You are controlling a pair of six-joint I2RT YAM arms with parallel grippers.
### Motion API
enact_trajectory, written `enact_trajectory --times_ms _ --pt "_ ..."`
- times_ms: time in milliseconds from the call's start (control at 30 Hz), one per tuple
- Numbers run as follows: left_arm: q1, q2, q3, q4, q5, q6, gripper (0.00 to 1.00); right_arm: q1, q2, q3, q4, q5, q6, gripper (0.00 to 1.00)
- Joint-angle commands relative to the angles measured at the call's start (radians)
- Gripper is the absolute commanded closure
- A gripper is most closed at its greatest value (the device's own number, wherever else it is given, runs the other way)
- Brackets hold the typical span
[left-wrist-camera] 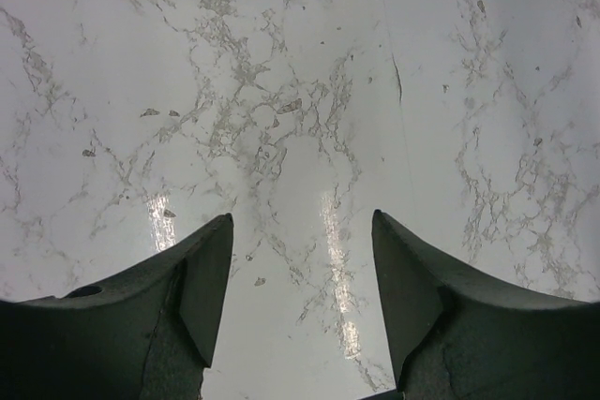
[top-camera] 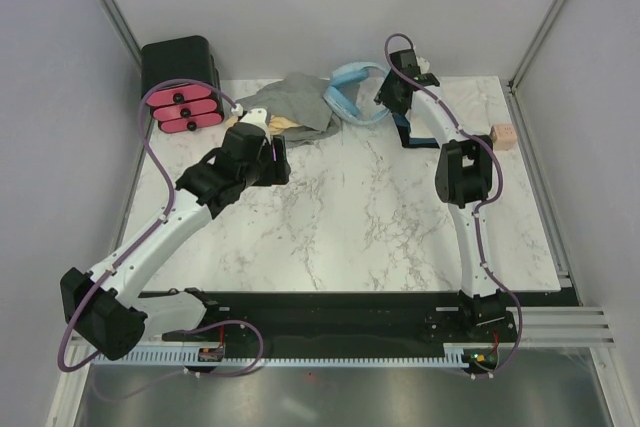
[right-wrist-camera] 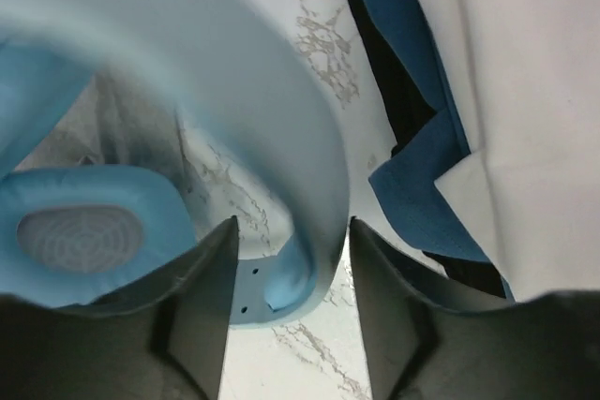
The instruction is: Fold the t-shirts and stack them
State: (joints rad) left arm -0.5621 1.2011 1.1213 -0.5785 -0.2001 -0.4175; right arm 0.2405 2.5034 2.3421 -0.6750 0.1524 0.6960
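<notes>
Left of the grey shirt (top-camera: 300, 97) stands the black box (top-camera: 180, 62). Just nearside of that shirt our left tool (left-wrist-camera: 302, 222) hangs released over the bench (top-camera: 350, 217), nothing between its jaws. A tan shirt (top-camera: 288, 123) peeks from under the grey shirt's near edge. At its right edge lies the headset (right-wrist-camera: 281, 119), whose band our right tool (right-wrist-camera: 293, 224) straddles; clamped or loose, we cannot tell. Further right lie a blue shirt (right-wrist-camera: 412, 185) and a white shirt (right-wrist-camera: 525, 138).

— Table top (top-camera: 380, 212)?
— Glossy, smooth, polished marble look, grey veins, bright glare streaks.
— Grey t-shirt (top-camera: 297, 97)?
— Soft matt cloth, heathered, rumpled.
— Light-blue band (right-wrist-camera: 281, 128)?
— Smooth satin plastic; ear pad (right-wrist-camera: 150, 201) soft-skinned, fine mesh at centre.
</notes>
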Motion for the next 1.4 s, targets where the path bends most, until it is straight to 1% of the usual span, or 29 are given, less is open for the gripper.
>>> enact_trajectory --times_ms 0,100,367,500,600,633,700,733,767,833,867,900,933,967,1000,1033,1100,1133,1200,1233,1267,1300,1333,1367 --pt "0.005 -0.002 0.0 0.005 -0.004 0.019 0.32 0.005 -0.031 0.06 0.068 -0.05 -0.021 0.37" --pt "0.005 -0.005 -0.009 0.005 -0.002 0.014 0.33 0.005 -0.04 0.072 0.074 -0.048 -0.047 0.39" --pt "0.005 0.002 -0.006 0.011 0.014 0.011 0.33 0.005 -0.09 0.074 0.075 -0.062 -0.089 0.39" --pt "0.005 0.002 0.0 0.014 -0.027 -0.006 0.32 0.005 -0.15 0.03 0.074 -0.059 -0.118 0.39" --pt "0.007 0.026 0.017 0.032 -0.102 -0.007 0.3 0.005 -0.211 -0.032 0.072 -0.096 -0.133 0.38" --pt "0.016 0.041 0.029 0.037 -0.104 -0.006 0.29 0.005 -0.245 -0.053 0.071 -0.108 -0.133 0.38" --pt "0.043 0.093 0.086 0.039 -0.117 -0.009 0.29 0.008 -0.284 -0.127 0.068 -0.149 -0.138 0.36" --pt "0.056 0.107 0.109 0.04 -0.127 -0.023 0.3 0.01 -0.328 -0.157 0.068 -0.174 -0.138 0.35" --pt "0.068 0.12 0.15 0.045 -0.134 -0.056 0.3 0.014 -0.351 -0.224 0.069 -0.189 -0.147 0.34" --pt "0.096 0.167 0.19 0.071 -0.148 -0.078 0.3 0.025 -0.423 -0.305 0.071 -0.237 -0.159 0.34" --pt "0.105 0.196 0.237 0.074 -0.148 -0.079 0.31 0.039 -0.449 -0.39 0.071 -0.244 -0.167 0.33" --pt "0.117 0.224 0.267 0.072 -0.145 -0.079 0.31 0.045 -0.475 -0.435 0.078 -0.267 -0.174 0.33" --pt "0.125 0.291 0.297 0.065 -0.134 -0.073 0.32 0.052 -0.527 -0.482 0.081 -0.277 -0.177 0.33" --pt "0.131 0.322 0.358 0.062 -0.125 -0.07 0.32 0.068 -0.557 -0.576 0.086 -0.283 -0.178 0.33" --pt "0.14 0.349 0.389 0.057 -0.119 -0.072 0.32 0.075 -0.587 -0.622 0.098 -0.283 -0.178 0.33" --pt "0.146 0.401 0.441 0.046 -0.111 -0.089 0.34 0.082 -0.653 -0.715 0.104 -0.283 -0.174 0.33" --pt "0.16 0.451 0.492 0.036 -0.066 -0.104 0.35 0.098 -0.719 -0.794 0.117 -0.278 -0.161 0.33" --pt "0.163 0.474 0.546 0.016 -0.049 -0.112 0.26 0.098 -0.777 -0.858 0.117 -0.277 -0.155 0.34" --pt "0.168 0.566 0.613 -0.024 0.0 -0.113 0.16 0.1 -0.833 -0.912 0.114 -0.277 -0.148 0.34" --pt "0.171 0.599 0.694 -0.046 0.008 -0.115 0.15 0.099 -0.883 -0.958 0.111 -0.271 -0.145 0.34" --pt "0.174 0.677 0.737 -0.094 0.013 -0.118 0.15 0.098 -0.906 -0.98 0.103 -0.266 -0.145 0.34" --pt "0.18 0.711 0.786 -0.121 0.016 -0.119 0.15 0.098 -0.948 -0.997 0.097 -0.26 -0.15 0.34" --pt "0.186 0.751 0.886 -0.141 0.021 -0.128 0.15 0.098 -0.965 -1.027 0.092 -0.251 -0.15 0.34" --pt "0.192 0.785 0.932 -0.173 0.03 -0.129 0.15 0.098 -0.98 -1.04 0.081 -0.249 -0.151 0.34"
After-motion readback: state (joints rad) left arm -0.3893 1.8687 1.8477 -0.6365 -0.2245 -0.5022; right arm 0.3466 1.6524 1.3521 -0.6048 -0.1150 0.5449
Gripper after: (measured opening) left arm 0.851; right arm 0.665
